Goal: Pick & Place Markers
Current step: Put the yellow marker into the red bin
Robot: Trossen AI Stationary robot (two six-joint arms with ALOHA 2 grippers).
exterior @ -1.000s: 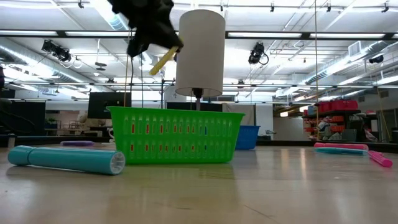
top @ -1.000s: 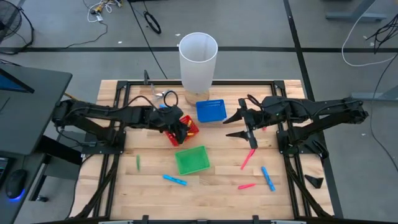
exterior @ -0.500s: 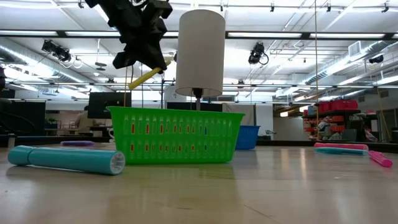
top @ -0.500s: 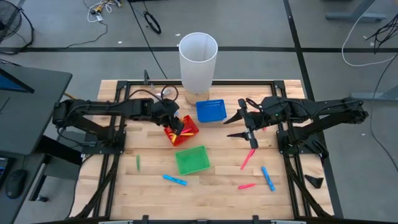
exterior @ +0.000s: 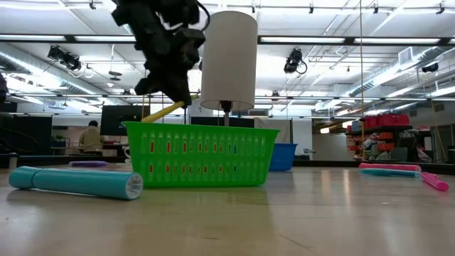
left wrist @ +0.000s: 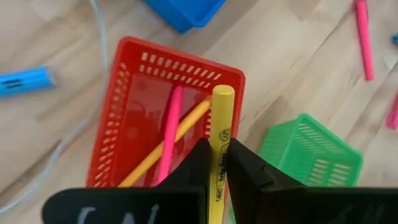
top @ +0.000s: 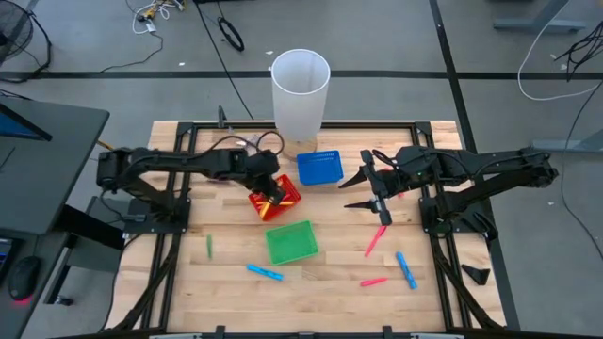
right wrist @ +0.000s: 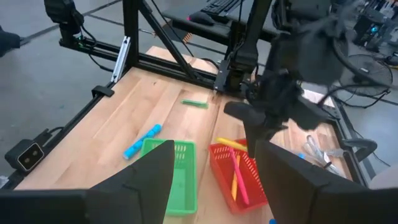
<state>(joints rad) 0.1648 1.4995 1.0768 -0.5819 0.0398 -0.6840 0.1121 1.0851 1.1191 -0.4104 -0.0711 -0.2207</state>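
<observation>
High view: I see my left gripper (top: pixel 270 191) has come down over the red basket (top: pixel 287 201), where half a second ago it hung higher, as the low view confirms. It is clamped on a yellow marker (left wrist: pixel 217 149), whose tip now hangs over the basket's edge; a pink marker (left wrist: pixel 168 134) and another yellow one already lie inside. I judge the drop is next. My right gripper (top: pixel 363 192) waits with fingers apart, just right of the blue basket (top: pixel 318 167). The wooden worktop (top: pixel 226 292) still carries loose markers: pink and blue ones near right, a blue one by the green basket (top: pixel 290 242), a green one near left. Beyond is a big lit hall; a person sits far left.
</observation>
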